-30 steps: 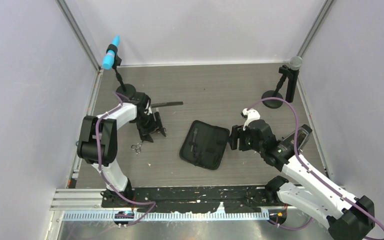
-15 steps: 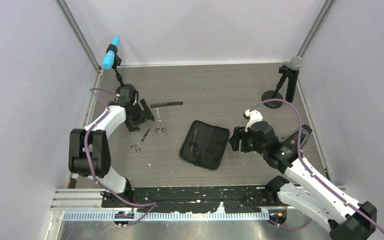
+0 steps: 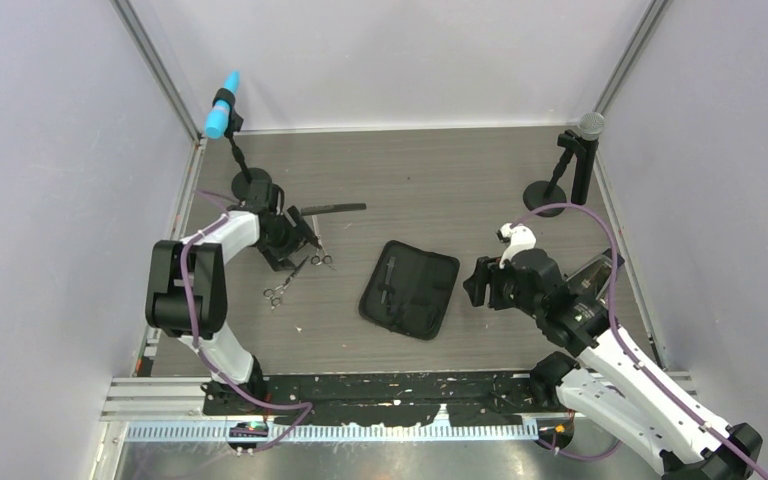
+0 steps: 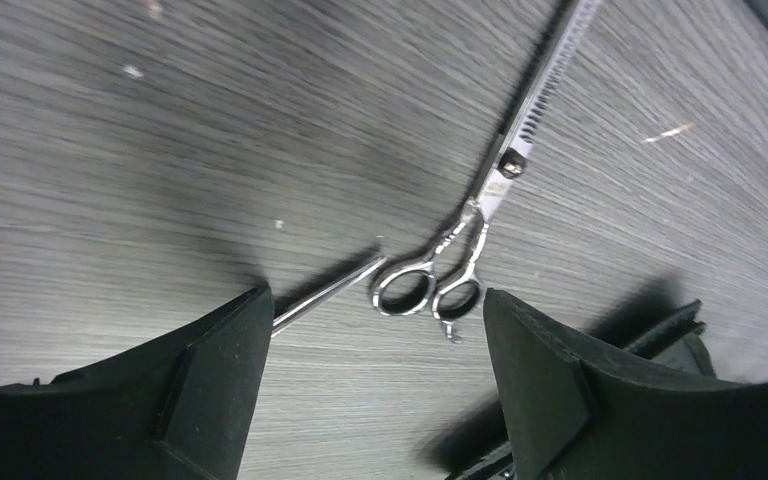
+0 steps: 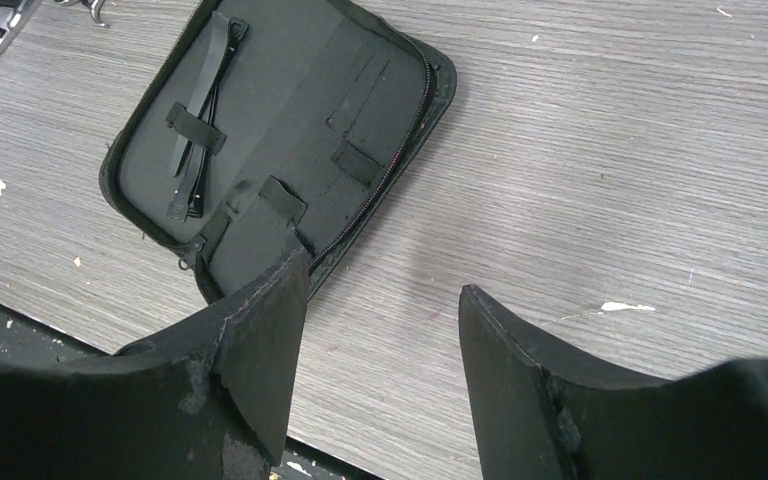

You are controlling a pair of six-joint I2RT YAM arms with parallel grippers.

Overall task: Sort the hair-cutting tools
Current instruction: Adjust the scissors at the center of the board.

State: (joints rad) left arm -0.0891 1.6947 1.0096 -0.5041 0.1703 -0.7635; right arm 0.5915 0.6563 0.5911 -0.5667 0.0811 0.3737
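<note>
Left gripper [image 4: 375, 305] is swinging back over the just-released thinning scissors [image 4: 500, 170], jaws wide and empty. Right gripper [image 5: 380, 290] is idling open. Re-grasp is looking likely.

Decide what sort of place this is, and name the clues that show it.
Likely a robot test cell: plain walls box in a table, a left arm and a right arm bolted at its near edge, a blue microphone and a grey microphone at the far corners.
</note>
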